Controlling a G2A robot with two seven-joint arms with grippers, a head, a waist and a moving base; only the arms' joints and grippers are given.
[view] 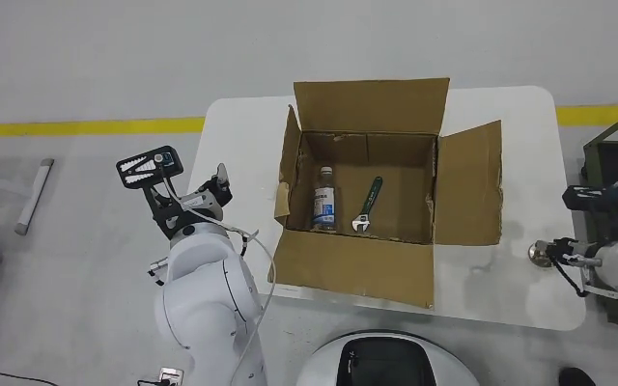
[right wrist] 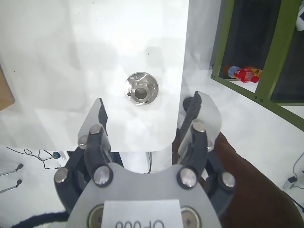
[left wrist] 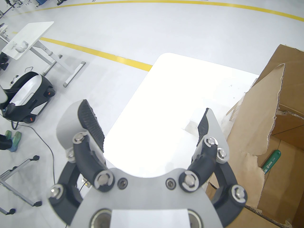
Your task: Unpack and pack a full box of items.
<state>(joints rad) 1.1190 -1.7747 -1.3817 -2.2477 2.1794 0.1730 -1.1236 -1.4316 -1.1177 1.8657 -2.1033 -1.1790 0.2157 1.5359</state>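
Right gripper - fingers spread wide, nothing held. It hangs over the table's right end, near the rounded corner. A steel flange sits flat on the table just ahead of the fingertips and roughly centred on the gap, not touching either pad. It looks dense, rigid and polished, so likely slippery. The raised hub seems the surer hold, since the thin rim offers the pads little.

Left gripper - also spread and empty, over the table's left end, just beside the torn left flap of the box.

The box stands open mid-table, flaps out. Inside on its floor are a bottle and a wrench, side by side and apart, both well away from either gripper. The bottle looks like light plastic, round and apt to roll, so pinch across the body, not the cap. The wrench is stiff with a heavy head, and its green handle is the grip. Reaching either means coming down over the box wall.

Beyond the table's right edge stands a green rack with a red bottle lying inside.
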